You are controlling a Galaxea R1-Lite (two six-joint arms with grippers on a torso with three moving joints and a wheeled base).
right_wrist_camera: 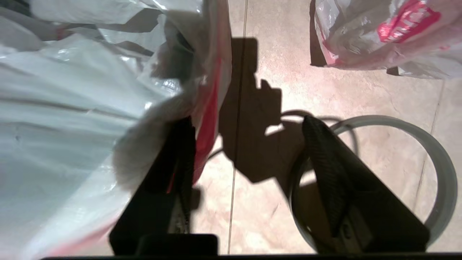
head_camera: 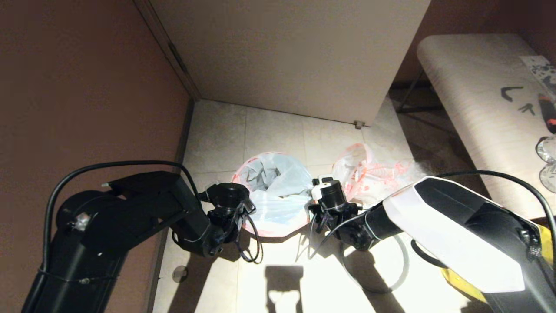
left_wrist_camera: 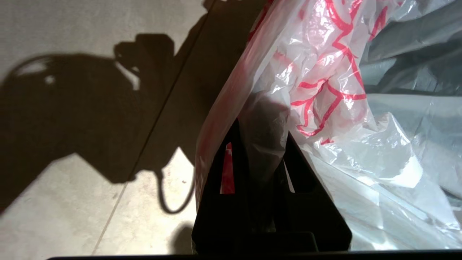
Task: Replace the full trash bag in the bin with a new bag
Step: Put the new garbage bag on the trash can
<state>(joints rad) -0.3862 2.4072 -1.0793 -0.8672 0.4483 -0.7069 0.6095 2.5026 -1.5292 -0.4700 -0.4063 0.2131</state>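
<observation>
The new bag (head_camera: 278, 198), thin white plastic with a pinkish-red edge, is spread open over the bin, which is hidden beneath it. My left gripper (head_camera: 246, 209) is at the bag's left rim, shut on a fold of the film (left_wrist_camera: 262, 128). My right gripper (head_camera: 317, 216) is at the bag's right rim and open (right_wrist_camera: 249, 122); one finger rests against the bag's red edge (right_wrist_camera: 207, 130), the other hangs over the grey hoop (right_wrist_camera: 444, 166) lying on the floor. The full trash bag (head_camera: 369, 174), lumpy with red print (right_wrist_camera: 379, 32), sits on the tiles right of the bin.
A brown wall (head_camera: 78, 87) runs close on the left, and a beige-grey door (head_camera: 295, 56) stands behind. A pale table (head_camera: 473, 108) fills the right. The hoop (head_camera: 403, 265) lies on the floor under my right forearm. Sunlit tiles (head_camera: 282, 282) lie in front.
</observation>
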